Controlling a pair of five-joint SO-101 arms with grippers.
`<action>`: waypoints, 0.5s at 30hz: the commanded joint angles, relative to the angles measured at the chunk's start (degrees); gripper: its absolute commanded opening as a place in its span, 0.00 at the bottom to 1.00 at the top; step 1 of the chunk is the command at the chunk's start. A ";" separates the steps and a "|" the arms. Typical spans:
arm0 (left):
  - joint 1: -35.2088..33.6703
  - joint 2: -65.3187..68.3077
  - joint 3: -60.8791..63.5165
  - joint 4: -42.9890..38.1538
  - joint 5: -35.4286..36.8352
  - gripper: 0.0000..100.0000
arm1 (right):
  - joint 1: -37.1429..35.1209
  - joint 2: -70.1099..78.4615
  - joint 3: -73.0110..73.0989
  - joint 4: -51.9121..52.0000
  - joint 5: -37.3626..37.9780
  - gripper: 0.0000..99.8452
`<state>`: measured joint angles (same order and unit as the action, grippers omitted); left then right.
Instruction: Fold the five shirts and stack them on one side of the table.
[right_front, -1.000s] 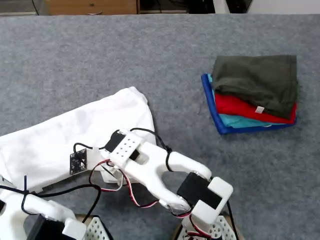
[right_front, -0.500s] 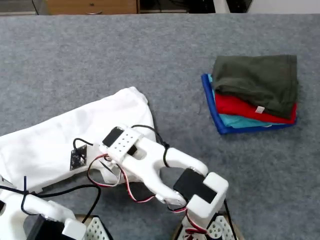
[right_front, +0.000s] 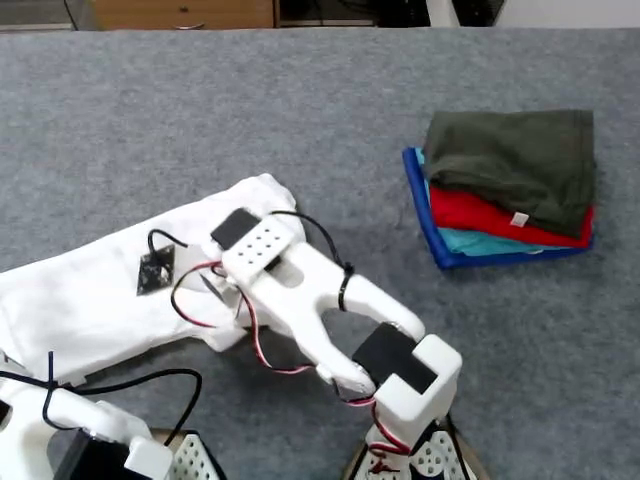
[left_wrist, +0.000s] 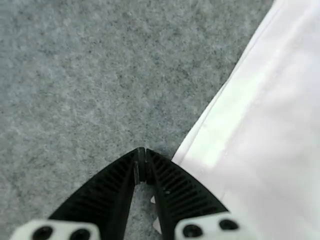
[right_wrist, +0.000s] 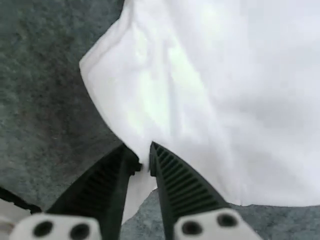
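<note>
Right wrist view, right end effector (right_wrist: 143, 151) pinching white shirt (right_wrist: 225, 100), left end effector (left_wrist: 141, 153) closed beside it

Place: a robotics lab or workshop bench.
Table (right_front: 150, 120): covered edge to edge in grey felt.
Machines: two white robot arms (right_front: 320, 310) with bare red and black wires (right_front: 173, 295), mounted at the near edge.
Background: a wooden drawer front (right_front: 180, 12) beyond the table.
</note>
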<state>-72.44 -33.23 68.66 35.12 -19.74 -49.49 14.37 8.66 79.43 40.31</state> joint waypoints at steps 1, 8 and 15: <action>-0.44 -1.45 -0.44 -0.79 0.09 0.02 | 0.66 0.92 -5.49 0.97 2.46 0.00; -0.35 -1.45 -0.44 -0.79 0.09 0.02 | 1.27 9.54 -17.98 1.58 6.86 0.00; -0.26 -1.45 -0.44 -0.79 0.09 0.02 | 3.91 18.33 -32.66 6.95 10.29 0.00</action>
<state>-72.44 -33.23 68.66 35.12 -19.74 -47.30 31.60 -16.66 84.79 49.45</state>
